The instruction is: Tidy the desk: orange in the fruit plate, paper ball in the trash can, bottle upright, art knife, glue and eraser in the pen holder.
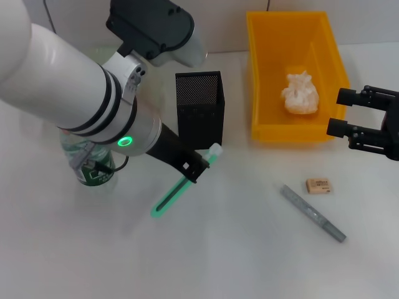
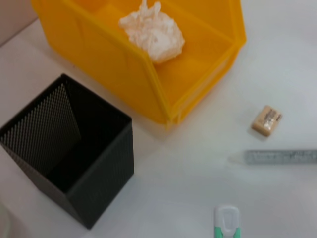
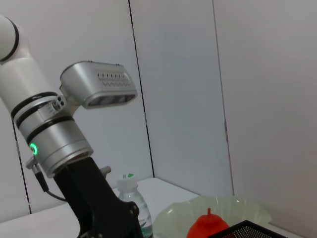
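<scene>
— Head view first: where do you see your left gripper (image 1: 198, 165)?

— You'll find it low over the white table (image 1: 249, 249), just in front of the black mesh pen holder (image 1: 199, 106), clenched on the green-and-white art knife (image 1: 184, 184). The knife slants, white cap up by the holder's front wall, green end down toward you.

— And the right gripper (image 1: 340, 112)?

— Your right one hangs at the table's right edge, beside the yellow plastic bin (image 1: 293, 75), its black fingers spread and grasping nothing.

— The other items?

— You can see the crumpled white paper ball (image 1: 300, 93) lying inside the bin. The small tan eraser (image 1: 319, 185) and the grey glue lie near each other on the table, apart from the holder. Your clear plastic bottle with the green label (image 1: 93, 168) stands upright, half hidden by the left arm. From the right wrist, a red-orange fruit (image 3: 208, 227) sits in a pale green plate (image 3: 233, 210).
</scene>
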Tool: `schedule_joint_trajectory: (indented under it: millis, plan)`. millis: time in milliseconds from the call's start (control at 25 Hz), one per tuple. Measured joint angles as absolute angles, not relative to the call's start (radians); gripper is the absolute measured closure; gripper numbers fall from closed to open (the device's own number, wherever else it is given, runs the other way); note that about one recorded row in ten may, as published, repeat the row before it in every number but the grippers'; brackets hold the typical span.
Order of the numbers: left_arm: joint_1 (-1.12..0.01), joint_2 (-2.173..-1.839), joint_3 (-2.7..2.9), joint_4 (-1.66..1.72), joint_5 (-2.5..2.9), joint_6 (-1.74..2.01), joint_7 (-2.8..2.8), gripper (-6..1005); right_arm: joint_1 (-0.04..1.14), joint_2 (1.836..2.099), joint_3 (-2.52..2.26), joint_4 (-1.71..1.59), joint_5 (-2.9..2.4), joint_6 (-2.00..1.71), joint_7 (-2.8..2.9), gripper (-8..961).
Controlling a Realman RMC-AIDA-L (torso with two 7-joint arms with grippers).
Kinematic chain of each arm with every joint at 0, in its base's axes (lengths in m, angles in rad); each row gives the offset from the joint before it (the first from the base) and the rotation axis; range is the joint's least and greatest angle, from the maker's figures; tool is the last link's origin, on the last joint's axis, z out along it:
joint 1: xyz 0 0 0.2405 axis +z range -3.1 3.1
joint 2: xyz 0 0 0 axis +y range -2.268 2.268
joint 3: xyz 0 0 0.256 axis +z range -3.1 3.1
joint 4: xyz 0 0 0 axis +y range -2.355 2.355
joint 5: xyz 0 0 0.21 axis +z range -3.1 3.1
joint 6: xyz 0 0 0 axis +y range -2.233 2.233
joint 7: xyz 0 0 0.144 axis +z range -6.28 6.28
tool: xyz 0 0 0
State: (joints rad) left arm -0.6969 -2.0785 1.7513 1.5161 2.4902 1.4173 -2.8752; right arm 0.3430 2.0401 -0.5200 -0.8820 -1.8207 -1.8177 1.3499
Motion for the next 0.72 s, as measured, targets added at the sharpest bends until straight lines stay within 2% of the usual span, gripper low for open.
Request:
schedule_joint_trajectory:
  millis: [720]
  plan:
    - [-0.672, -2.075, 1.721, 1.596, 2.481, 1.330, -2.866, 893, 0.341, 2.039, -0.520, -0.862, -1.821, -1.816, 1.349, 353]
